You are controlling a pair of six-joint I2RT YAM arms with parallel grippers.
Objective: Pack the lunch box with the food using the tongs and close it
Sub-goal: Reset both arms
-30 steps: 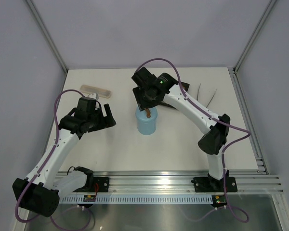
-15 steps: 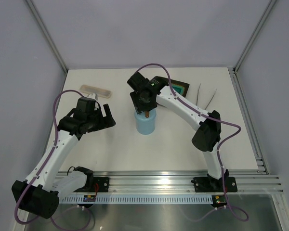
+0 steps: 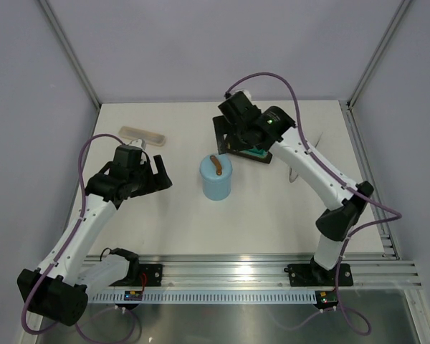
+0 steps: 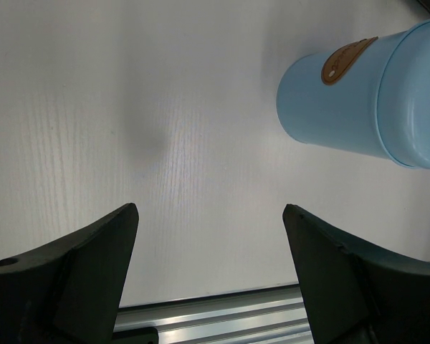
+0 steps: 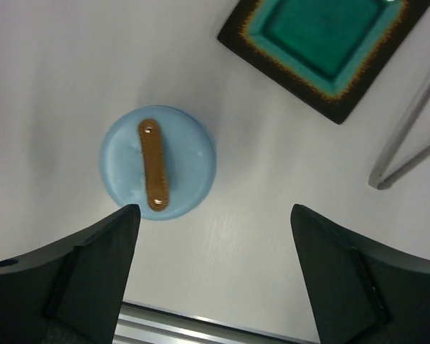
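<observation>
The light blue lunch box (image 3: pixel 216 183) stands upright mid-table with its round lid (image 5: pixel 158 161) on top, and the brown bar (image 5: pixel 154 166) lies across the lid. My right gripper (image 5: pixel 211 211) hangs open and empty above the table, just beside the lid and touching nothing. In the top view it (image 3: pixel 228 142) is behind and to the right of the box. My left gripper (image 4: pixel 208 211) is open and empty, to the left of the box (image 4: pixel 358 93). The silvery tongs (image 5: pixel 408 136) lie on the table beside the plate. No food shows in any view.
The square teal plate (image 5: pixel 322 32) with a dark rim lies behind the box, partly under my right arm (image 3: pixel 301 154), and its visible part is bare. A beige oblong thing (image 3: pixel 142 134) lies at the back left. An aluminium rail (image 3: pixel 236 271) runs along the near edge.
My right gripper has opened, left the lid on the lunch box, and drawn up and back to the right. The left arm has not moved.
</observation>
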